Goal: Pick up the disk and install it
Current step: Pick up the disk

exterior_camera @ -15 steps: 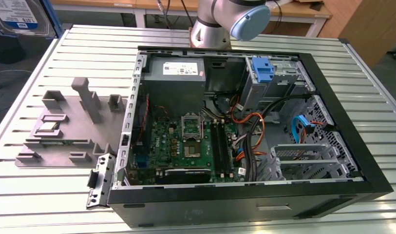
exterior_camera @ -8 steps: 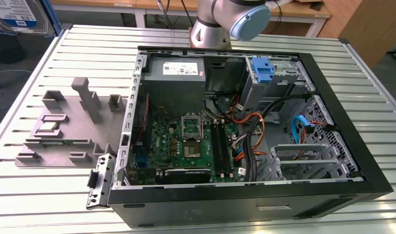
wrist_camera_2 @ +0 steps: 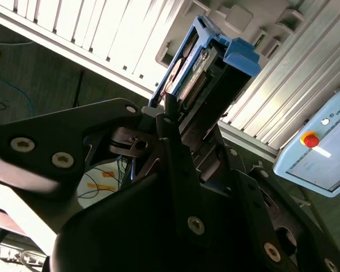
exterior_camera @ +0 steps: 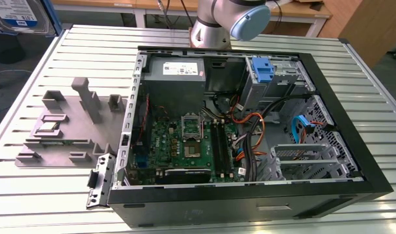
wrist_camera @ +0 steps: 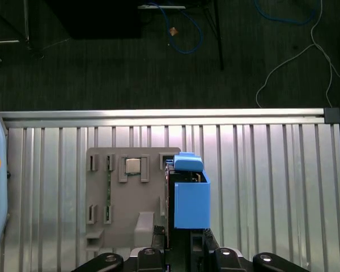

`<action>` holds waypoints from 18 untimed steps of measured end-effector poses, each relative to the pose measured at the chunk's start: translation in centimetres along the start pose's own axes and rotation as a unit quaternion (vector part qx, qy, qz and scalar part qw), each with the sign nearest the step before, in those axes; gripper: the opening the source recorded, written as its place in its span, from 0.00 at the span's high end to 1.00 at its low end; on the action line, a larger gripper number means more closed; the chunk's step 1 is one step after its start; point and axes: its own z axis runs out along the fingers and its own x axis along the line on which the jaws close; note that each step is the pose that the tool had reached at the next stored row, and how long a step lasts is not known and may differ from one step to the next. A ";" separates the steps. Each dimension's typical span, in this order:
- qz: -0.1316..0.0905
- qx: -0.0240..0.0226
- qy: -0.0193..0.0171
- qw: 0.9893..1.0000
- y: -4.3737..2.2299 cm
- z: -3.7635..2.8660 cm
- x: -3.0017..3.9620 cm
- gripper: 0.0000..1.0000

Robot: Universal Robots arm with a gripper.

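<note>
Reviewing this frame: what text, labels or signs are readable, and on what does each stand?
Label on the disk: blurred, unreadable.
Sticker on the power supply: too small to read.
Lettering on the control pendant: cut off at the picture's edge, unreadable.
Nothing can be quoted.

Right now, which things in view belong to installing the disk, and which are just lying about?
In the job: silver rectangular hard drive in blue plastic carrier frame, clamped in the hand; open black metal computer case.
Lying about: grey plastic fixture plate; pale blue teach pendant with red button.
</note>
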 end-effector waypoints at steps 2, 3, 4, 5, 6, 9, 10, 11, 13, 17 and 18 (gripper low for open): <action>0.000 0.000 0.000 1.000 -0.06 0.00 -0.01 0.65; 0.000 0.000 0.000 1.000 -0.06 0.00 0.00 0.65; 0.000 0.000 0.000 1.000 -0.08 -0.01 0.00 0.65; 0.000 0.000 0.000 1.000 -0.09 -0.01 0.00 0.65; 0.000 0.000 0.000 1.000 -0.10 -0.01 0.00 0.65; 0.000 0.000 0.000 1.000 -0.18 -0.02 -0.01 0.65; 0.000 0.000 0.000 1.000 -0.22 -0.02 -0.01 0.65; 0.000 0.000 0.000 1.000 -0.26 -0.02 -0.01 0.65; 0.000 0.000 0.000 1.000 -0.35 -0.02 -0.01 0.65; 0.000 0.000 0.000 1.000 -0.48 -0.03 -0.02 0.65; 0.000 0.000 0.000 1.000 -0.57 -0.04 -0.02 0.65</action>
